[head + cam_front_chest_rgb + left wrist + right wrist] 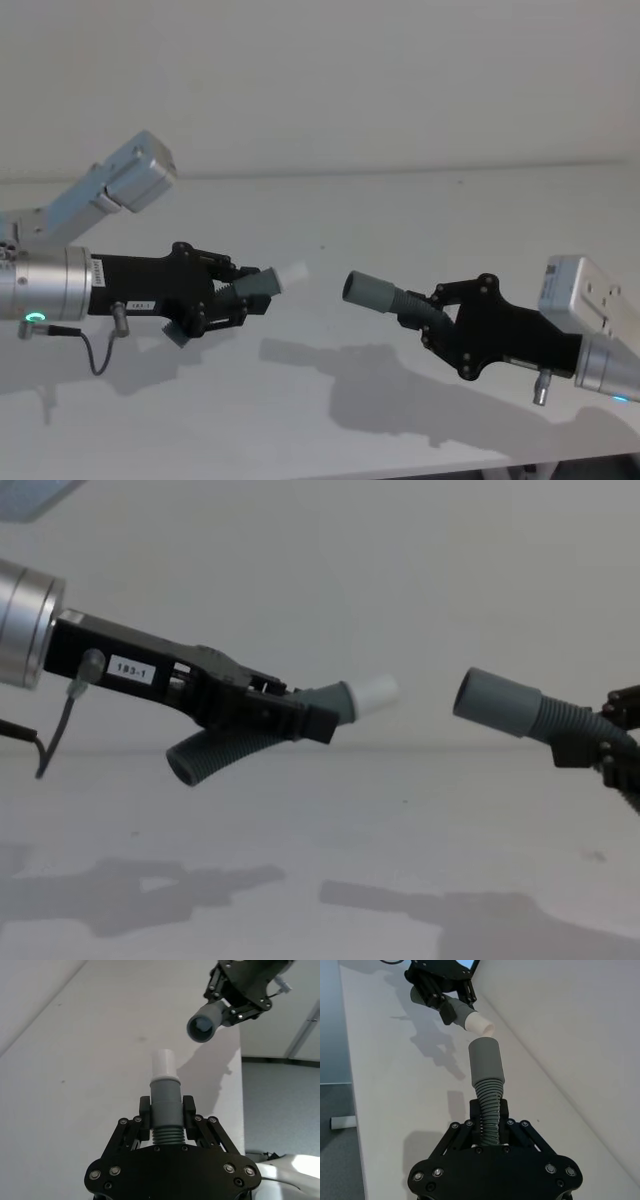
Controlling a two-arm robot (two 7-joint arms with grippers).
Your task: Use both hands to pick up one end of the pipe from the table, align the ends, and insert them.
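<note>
1. Head view: black angular left gripper [238, 292] closed on the dark corrugated hose piece [253, 288] with white tapered plug tip [292, 274]; black right gripper [428, 318] closed on the grey-cuffed piece [380, 296]; both clear of the white table [330, 430].
2. Left wrist view: cuff [202, 1027] sits off-axis.
3. Right wrist view: ends near, apart.
4. Chest view: pickup done; alignment, insertion remain.

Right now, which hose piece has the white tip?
The left hose, held by the left gripper: it ends in a narrow white plug. The right hose, in the right gripper, ends in a wider grey cuff.
</note>
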